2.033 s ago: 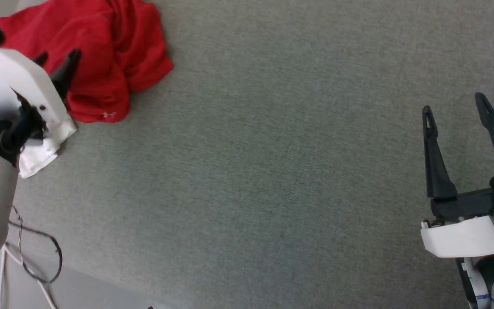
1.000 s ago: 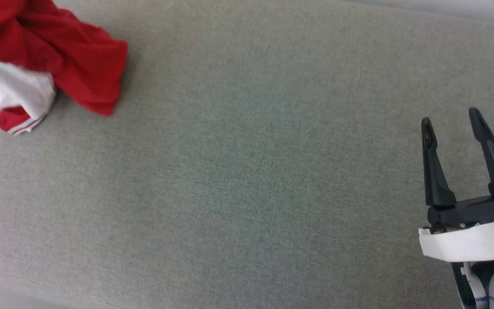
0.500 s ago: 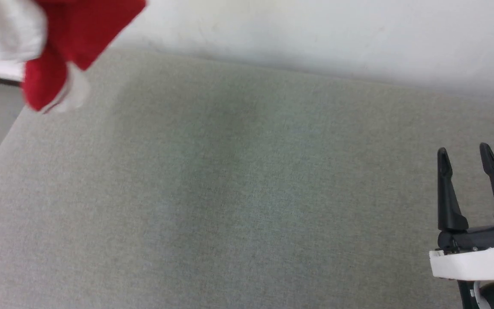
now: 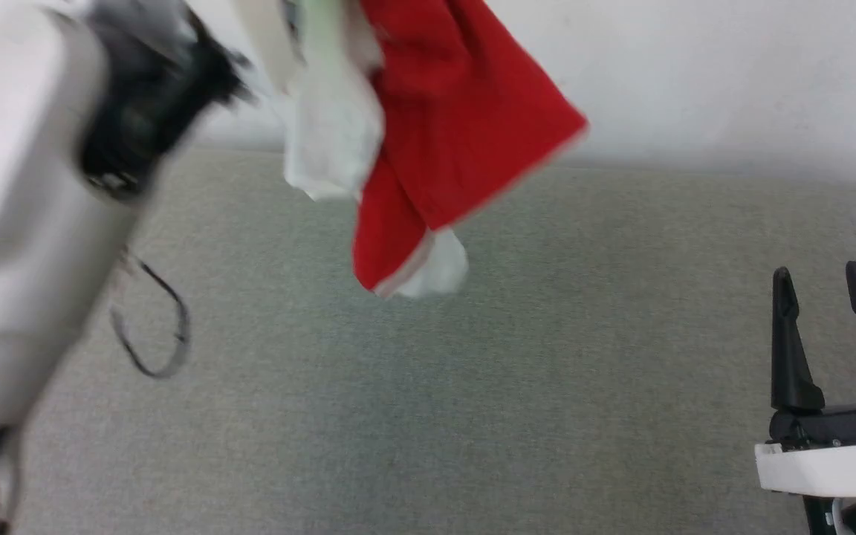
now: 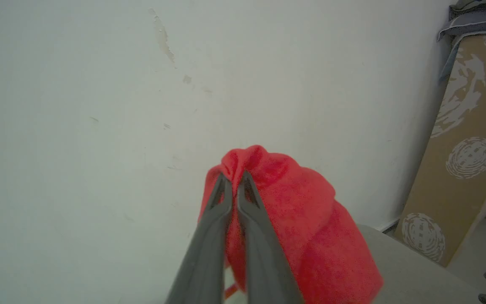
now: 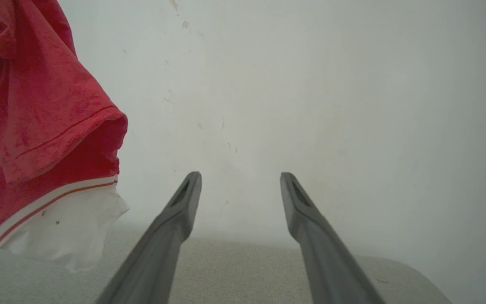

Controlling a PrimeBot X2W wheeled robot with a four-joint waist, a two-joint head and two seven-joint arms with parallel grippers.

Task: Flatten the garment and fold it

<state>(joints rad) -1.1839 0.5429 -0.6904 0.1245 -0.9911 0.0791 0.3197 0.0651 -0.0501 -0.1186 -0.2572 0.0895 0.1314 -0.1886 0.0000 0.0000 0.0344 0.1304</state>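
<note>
**A:** Item one, our left gripper point(image 5: 234, 176)?
**B:** Clenched on a bunched red fold of the garment point(image 5: 306, 219), which hangs from its fingertips over the grey surface point(image 4: 472, 416).
**A:** Item two, our right gripper point(image 6: 240, 179)?
**B:** Released, grasping nothing. We log the garment up to its left, with the wall point(image 6: 331, 84) beyond.

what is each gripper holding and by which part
The left gripper pinches a bunched red fold of the hanging jersey T-shirt; the right gripper is open and empty.
</note>
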